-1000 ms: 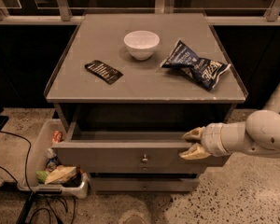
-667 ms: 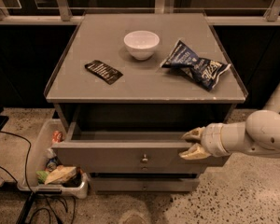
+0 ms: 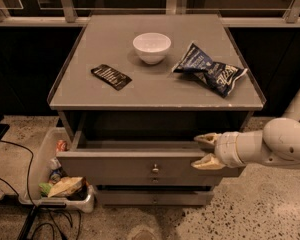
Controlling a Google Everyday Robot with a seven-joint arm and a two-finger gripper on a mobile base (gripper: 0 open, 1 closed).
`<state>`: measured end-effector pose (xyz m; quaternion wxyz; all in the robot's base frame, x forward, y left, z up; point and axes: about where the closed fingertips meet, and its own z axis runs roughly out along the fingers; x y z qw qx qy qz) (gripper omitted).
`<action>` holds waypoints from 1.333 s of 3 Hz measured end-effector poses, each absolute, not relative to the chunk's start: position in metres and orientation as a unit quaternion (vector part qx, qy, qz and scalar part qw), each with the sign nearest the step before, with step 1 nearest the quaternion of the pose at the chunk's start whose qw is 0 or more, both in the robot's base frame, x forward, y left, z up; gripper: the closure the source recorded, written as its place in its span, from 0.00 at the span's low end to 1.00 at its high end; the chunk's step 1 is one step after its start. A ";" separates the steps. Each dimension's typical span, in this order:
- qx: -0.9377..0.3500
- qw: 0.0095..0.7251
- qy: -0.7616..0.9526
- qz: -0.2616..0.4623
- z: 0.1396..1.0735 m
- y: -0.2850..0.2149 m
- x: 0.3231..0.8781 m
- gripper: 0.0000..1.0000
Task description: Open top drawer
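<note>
The top drawer (image 3: 115, 165) of the grey cabinet stands pulled partly out, showing its small round knob (image 3: 155, 168) at centre and a strip of its dark interior (image 3: 140, 145) behind the front. My gripper (image 3: 204, 150) reaches in from the right at the drawer front's right end. Its fingers are apart. The upper fingertip (image 3: 206, 138) lies over the drawer's top rim and the lower one (image 3: 204, 162) lies in front of the drawer face. The white arm (image 3: 275, 145) extends off to the right.
On the cabinet top (image 3: 90, 91) sit a white bowl (image 3: 151, 46), a blue chip bag (image 3: 211, 72) and a black packet (image 3: 111, 77). Two slimmer drawers (image 3: 155, 198) lie below. A white bin of rubbish (image 3: 45, 181) and cables (image 3: 25, 219) are on the floor at left.
</note>
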<state>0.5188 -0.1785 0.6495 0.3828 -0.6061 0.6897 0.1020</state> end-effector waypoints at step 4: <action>-0.630 0.386 0.664 0.109 0.635 -0.179 0.402 0.59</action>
